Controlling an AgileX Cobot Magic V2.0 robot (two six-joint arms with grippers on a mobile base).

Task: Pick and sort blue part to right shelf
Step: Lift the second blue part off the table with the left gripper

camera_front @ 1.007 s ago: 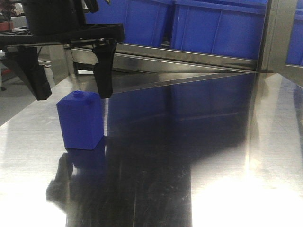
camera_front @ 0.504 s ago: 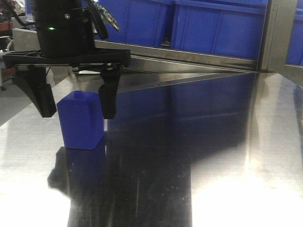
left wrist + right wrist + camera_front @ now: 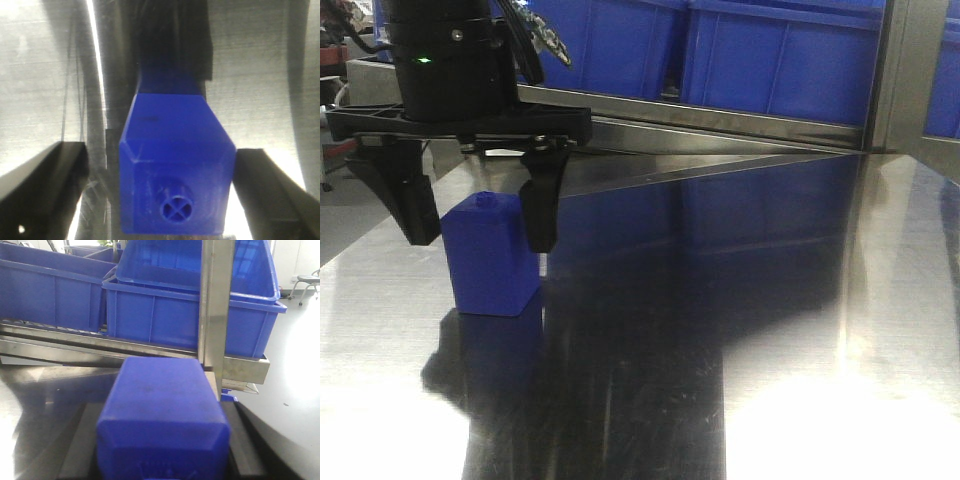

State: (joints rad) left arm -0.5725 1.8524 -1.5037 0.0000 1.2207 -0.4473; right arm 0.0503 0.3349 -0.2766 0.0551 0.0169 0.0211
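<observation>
A blue part [image 3: 490, 262] stands upright on the steel table [image 3: 770, 350] at the left, its round stud facing up. My left gripper [image 3: 480, 243] has come down around it and is open. In the left wrist view, the right finger [image 3: 272, 195] is at the side of this blue part [image 3: 175, 165], while the left finger [image 3: 45, 190] stands a gap away. My right gripper [image 3: 162, 440], out of the front view, is shut on a second blue part [image 3: 162, 410]. Beyond it stands the right shelf [image 3: 215, 305], with deep blue bins [image 3: 185, 315] on steel rails.
Blue bins [image 3: 770, 60] on a steel rail [image 3: 720, 125] run along the back of the table. A steel upright [image 3: 895, 80] stands at the back right. The table's left edge lies close to the left arm.
The left gripper has dropped from above the blue part to straddle it. Its fingers have then drawn slightly closer to the part's sides. The part has not moved.
</observation>
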